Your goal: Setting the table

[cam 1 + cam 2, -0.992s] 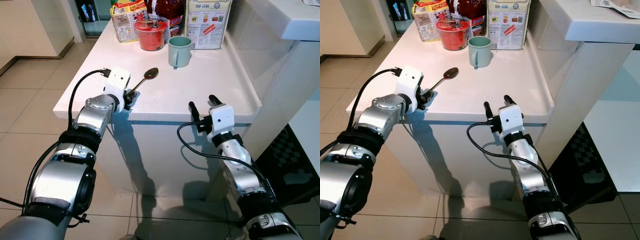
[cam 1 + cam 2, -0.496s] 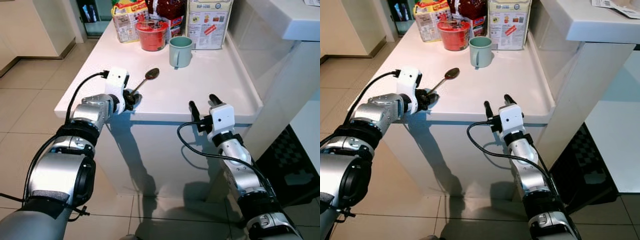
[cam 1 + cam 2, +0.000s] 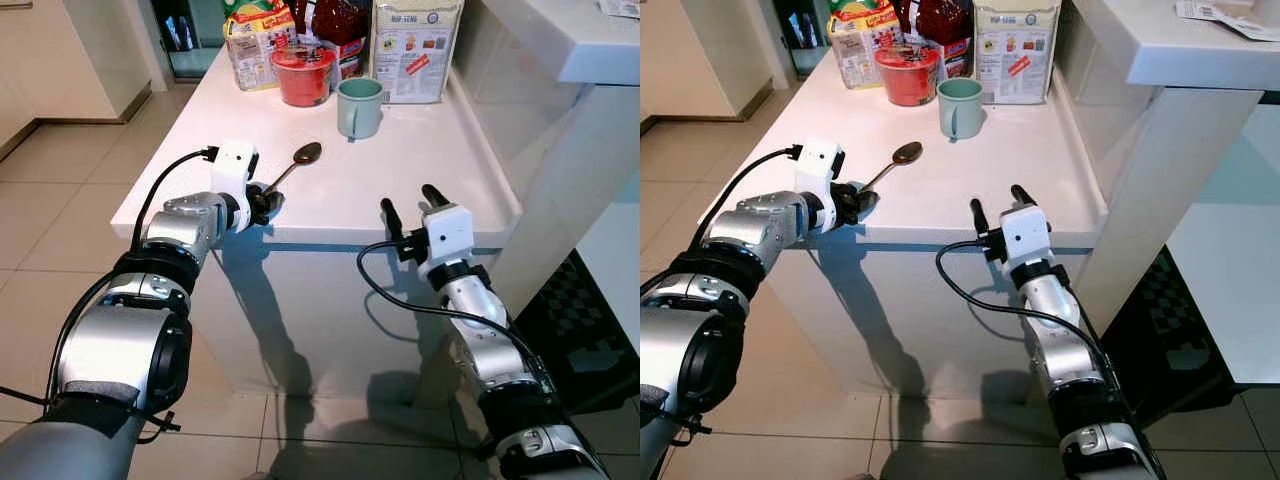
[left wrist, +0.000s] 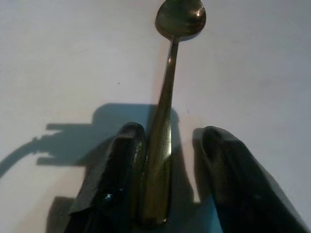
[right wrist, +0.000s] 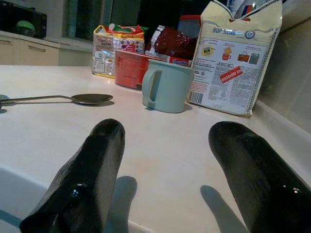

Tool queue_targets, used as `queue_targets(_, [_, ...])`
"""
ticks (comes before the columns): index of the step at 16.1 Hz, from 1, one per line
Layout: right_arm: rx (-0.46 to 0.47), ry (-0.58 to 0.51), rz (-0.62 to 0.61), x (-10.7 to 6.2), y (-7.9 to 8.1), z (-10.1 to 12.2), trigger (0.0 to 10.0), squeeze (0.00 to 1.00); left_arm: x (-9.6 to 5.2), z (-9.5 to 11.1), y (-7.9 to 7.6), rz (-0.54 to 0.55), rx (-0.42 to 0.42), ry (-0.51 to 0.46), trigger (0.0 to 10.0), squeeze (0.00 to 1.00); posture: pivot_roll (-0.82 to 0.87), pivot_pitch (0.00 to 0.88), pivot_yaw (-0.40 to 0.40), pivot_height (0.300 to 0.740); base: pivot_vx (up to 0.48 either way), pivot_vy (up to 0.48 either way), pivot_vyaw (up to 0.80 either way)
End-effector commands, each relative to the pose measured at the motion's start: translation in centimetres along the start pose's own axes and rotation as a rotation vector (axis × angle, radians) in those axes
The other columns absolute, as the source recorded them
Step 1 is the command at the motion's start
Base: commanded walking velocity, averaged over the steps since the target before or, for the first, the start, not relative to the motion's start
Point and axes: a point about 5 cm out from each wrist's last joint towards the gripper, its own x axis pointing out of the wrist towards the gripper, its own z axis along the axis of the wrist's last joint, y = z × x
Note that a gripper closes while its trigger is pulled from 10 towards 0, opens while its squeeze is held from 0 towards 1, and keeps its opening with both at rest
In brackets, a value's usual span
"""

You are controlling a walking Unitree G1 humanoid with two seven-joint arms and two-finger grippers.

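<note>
A dark metal spoon [image 3: 290, 168] lies on the white table [image 3: 420, 160] near its front left corner, bowl pointing toward the back. My left gripper [image 3: 268, 203] sits at the handle's end. In the left wrist view the spoon [image 4: 167, 97] lies between the parted fingers [image 4: 121, 160], its handle against one finger with a gap to the other, so the gripper is open. My right gripper [image 3: 407, 197] hovers open at the table's front edge with nothing between its fingers [image 5: 97, 160].
A pale green mug [image 3: 359, 104] stands behind the spoon. A red bowl [image 3: 302, 72] and several food packages [image 3: 415, 45] line the back of the table. A white counter block [image 3: 590, 40] rises at the right. Tiled floor lies on the left.
My left forearm has settled slightly lower and flatter at the table corner, its gripper still at the spoon's handle. The spoon and the right arm have barely moved.
</note>
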Motion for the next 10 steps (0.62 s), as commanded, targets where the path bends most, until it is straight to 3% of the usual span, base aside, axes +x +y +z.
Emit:
queue_targets(1, [-0.008, 0.007, 0.005, -0.2, 0.0, 0.0, 10.0, 0.0, 0.3, -4.6, -0.7, -0.034, -0.032, 0.174, 0.0, 0.0, 0.0, 0.046, 0.06, 0.74, 0.0, 0.0, 0.0])
queue_targets(7, [-0.008, 0.009, 0.01, -0.1, 0.1, 0.0, 10.0, 0.0, 0.5, -5.2, -1.2, -0.063, -0.03, 0.164, 0.0, 0.0, 0.0, 0.046, 0.059, 0.74, 0.0, 0.0, 0.0])
queue_targets(8, [-0.008, 0.011, 0.01, -0.2, 0.1, -0.1, 10.0, 0.0, 0.5, -4.8, -1.1, -0.059, -0.047, 0.136, 0.0, 0.07, 0.0, 0.047, 0.059, 0.74, 0.0, 0.0, 0.0])
queue_targets(10, [-0.009, 0.011, 0.01, -0.3, 0.1, -0.1, 10.0, 0.0, 0.5, -4.1, -0.9, -0.028, -0.038, 0.098, 0.0, 0.09, 0.0, 0.049, 0.06, 0.74, 0.0, 0.0, 0.0])
